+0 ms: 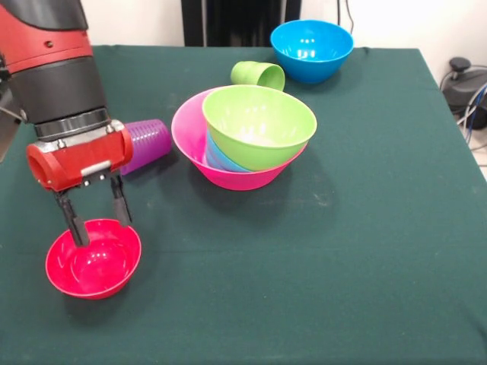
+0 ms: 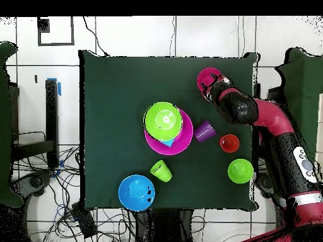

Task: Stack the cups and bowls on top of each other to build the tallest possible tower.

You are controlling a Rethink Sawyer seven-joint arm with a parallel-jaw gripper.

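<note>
Red-cased and spread wide, the gripper (image 1: 97, 214) hovers over a small red bowl (image 1: 93, 258) without clamping it, a toppled purple cup (image 1: 144, 144) at its 1 o'clock, before the green-topped tower (image 1: 247, 137) in the pink bowl (image 1: 190, 141).

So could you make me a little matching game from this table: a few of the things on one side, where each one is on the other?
Things
1. green bowl
2. purple cup
3. red bowl
4. blue bowl

Places
A. lying on its side beside the pink bowl
B. under the tool, both fingers above its opening
C. alone near a table corner
D. nested on top, in the pink bowl

Pairs: 1-D, 2-A, 3-B, 4-C
</note>
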